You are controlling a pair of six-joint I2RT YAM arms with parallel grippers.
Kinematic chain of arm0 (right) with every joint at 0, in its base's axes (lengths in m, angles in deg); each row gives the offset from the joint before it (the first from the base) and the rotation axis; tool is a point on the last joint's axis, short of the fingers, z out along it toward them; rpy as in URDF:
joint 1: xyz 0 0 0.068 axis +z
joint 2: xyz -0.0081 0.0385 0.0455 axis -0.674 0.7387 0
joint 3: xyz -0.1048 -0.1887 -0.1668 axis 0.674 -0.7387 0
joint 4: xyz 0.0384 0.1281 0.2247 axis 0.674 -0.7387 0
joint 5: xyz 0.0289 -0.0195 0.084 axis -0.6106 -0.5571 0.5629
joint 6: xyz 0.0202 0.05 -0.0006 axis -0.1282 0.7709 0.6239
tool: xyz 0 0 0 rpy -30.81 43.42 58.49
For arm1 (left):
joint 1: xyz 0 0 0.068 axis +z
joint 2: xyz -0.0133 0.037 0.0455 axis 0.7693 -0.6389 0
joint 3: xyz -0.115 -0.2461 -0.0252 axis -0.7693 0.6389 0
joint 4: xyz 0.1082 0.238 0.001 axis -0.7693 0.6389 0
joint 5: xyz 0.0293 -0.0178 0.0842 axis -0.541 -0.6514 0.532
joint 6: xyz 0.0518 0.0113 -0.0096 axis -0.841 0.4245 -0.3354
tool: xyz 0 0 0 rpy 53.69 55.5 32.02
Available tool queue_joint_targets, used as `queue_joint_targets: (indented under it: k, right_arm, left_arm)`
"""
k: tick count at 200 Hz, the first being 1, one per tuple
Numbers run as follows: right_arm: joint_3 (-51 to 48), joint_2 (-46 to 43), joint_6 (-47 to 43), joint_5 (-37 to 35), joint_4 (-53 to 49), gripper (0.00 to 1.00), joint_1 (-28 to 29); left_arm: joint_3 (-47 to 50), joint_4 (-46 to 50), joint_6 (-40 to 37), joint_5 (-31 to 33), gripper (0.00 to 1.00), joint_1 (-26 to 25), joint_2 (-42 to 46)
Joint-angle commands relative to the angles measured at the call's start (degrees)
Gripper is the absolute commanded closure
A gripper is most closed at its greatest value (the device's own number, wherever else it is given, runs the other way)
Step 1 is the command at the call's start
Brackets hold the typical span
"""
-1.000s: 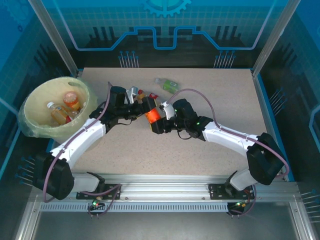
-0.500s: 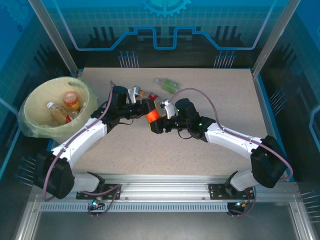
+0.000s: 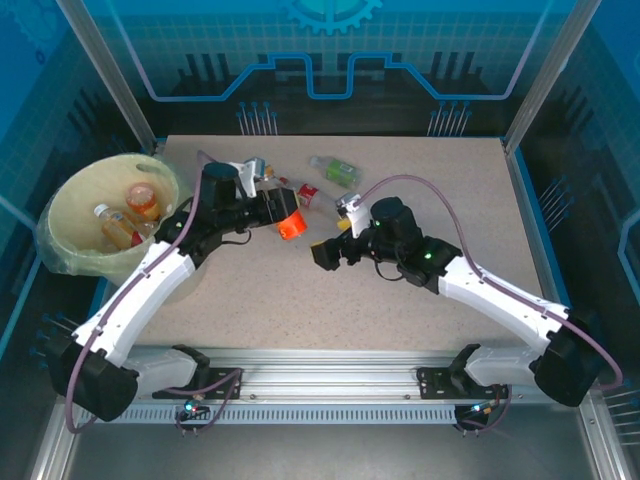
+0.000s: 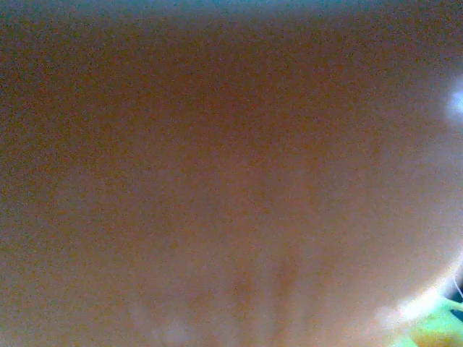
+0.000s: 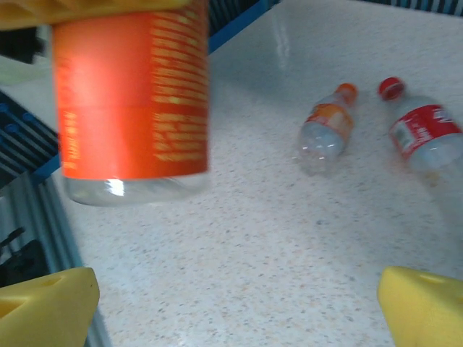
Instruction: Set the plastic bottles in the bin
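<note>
From the top, the left gripper [image 3: 279, 212] is clamped on a clear plastic bottle with a bright orange label [image 3: 291, 227]. It holds the bottle over the middle of the speckled pale table [image 3: 280, 300]. The right gripper [image 3: 322, 254] is just beside that bottle, and it is let go, with its jaws wide apart.

The top view also takes in the big round pale yellow bin with a clear bag in it [image 3: 72, 210]. It sits off the table's far left corner, well apart from the held bottle. Inside it lie a bottle with an orange label [image 3: 143, 200] and another clear bottle [image 3: 112, 228]. A clear bottle with a green label [image 3: 336, 169] lies near the far edge of the table, and a clear bottle with a red label [image 3: 305, 192] lies near the left gripper.

The right wrist view is much closer. The orange bottle [image 5: 130, 101] hangs upright, its clear bottom off the table, with a yellow finger [image 5: 101, 9] of the left gripper against its top. The right gripper's [image 5: 231, 303] own yellow fingertips [image 5: 43, 303] sit far apart with nothing between them. Behind, a small clear bottle with an orange cap [image 5: 325, 130] and the red bottle [image 5: 423, 130] lie on the table.

The left wrist view is one blurry orange-brown smear, so I cannot tell what is there.
</note>
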Motion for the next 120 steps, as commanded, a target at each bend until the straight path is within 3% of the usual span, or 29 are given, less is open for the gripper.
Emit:
queue_joint_targets:
  k: [1,52,120]
  right_arm:
    - [-1.3,-2.6,1.2,-11.4,-2.0,0.00,0.4]
    - [-6.4,-8.0,2.7,-21.0,0.7,0.00,-0.1]
    - [-11.6,-13.7,1.3,-24.5,5.2,0.00,-0.7]
  left_arm:
    - [-4.8,5.6,-5.1,4.6,0.49,0.6,1.8]
    - [-15.2,15.5,-14.5,15.9,0.49,2.4,4.3]
    - [-22.7,18.0,-19.2,23.2,0.49,13.7,7.2]
